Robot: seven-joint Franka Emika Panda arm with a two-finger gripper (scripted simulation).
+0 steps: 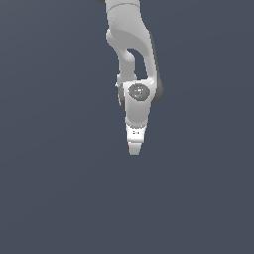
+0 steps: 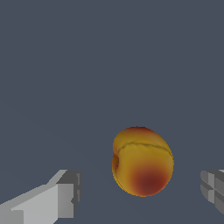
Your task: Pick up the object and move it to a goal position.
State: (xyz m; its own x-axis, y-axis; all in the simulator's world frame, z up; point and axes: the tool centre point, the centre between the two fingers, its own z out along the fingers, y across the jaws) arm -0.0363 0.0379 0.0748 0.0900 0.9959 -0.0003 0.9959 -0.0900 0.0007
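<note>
In the wrist view the peach (image 2: pixel 142 162) is round and yellow-orange with a red patch, and it lies on the grey floor. It sits between my gripper's (image 2: pixel 141 192) two fingers, with a gap to the one finger (image 2: pixel 65 199) and a smaller gap to the other finger (image 2: pixel 214 190). The gripper is open and nothing is held. In the exterior view the white gripper (image 1: pixel 134 149) points straight down at the floor. It hides nearly all of the peach, of which only an orange speck (image 1: pixel 128 147) shows at the gripper's tip.
The white arm (image 1: pixel 131 44) comes down from the top of the exterior view. A flat, plain grey floor (image 1: pixel 59 198) lies all around the gripper. No other object is in view.
</note>
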